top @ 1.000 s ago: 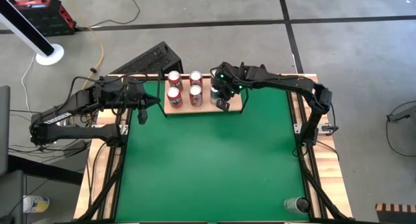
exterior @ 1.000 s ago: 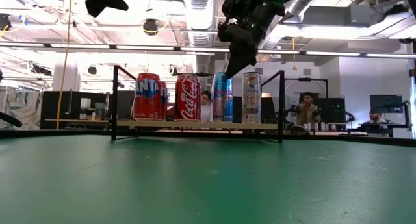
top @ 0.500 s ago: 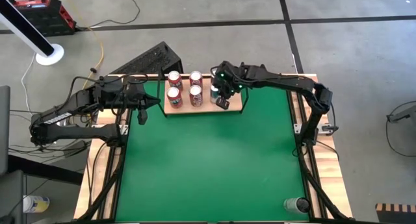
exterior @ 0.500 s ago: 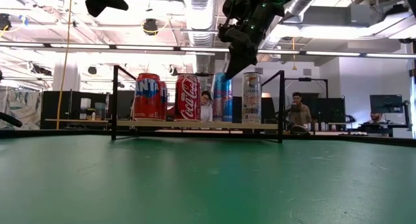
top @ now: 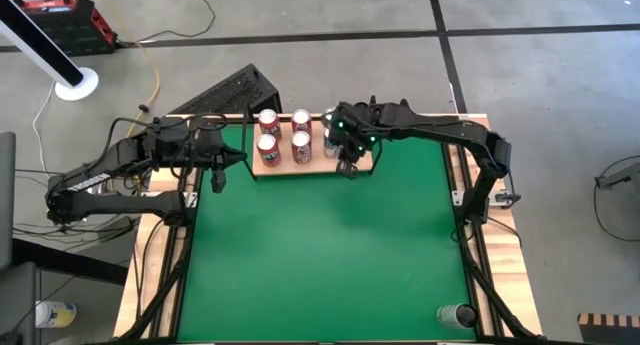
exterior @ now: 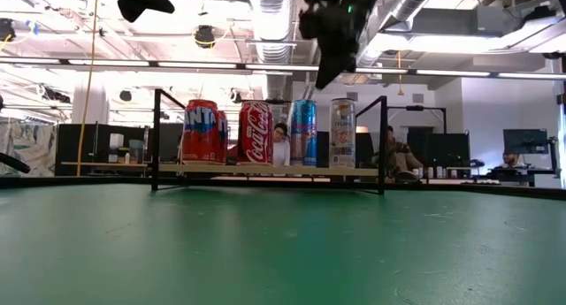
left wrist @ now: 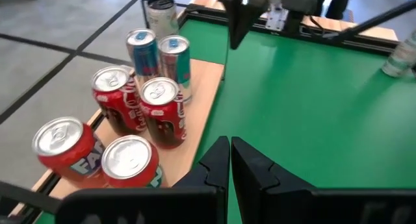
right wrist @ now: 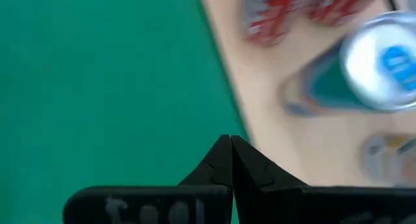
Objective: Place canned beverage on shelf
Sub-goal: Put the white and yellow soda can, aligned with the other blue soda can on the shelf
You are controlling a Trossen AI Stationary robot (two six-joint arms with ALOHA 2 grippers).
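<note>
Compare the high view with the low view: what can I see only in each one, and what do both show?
Only the high view shows the whole left arm beside the shelf, the can tops as a cluster, and a lone can at the table's near right corner. Only the low view shows the can labels, the cans in a row, and the room with people behind. Both show the cans standing on the shelf and the right gripper raised above it, jaws shut and empty.
</note>
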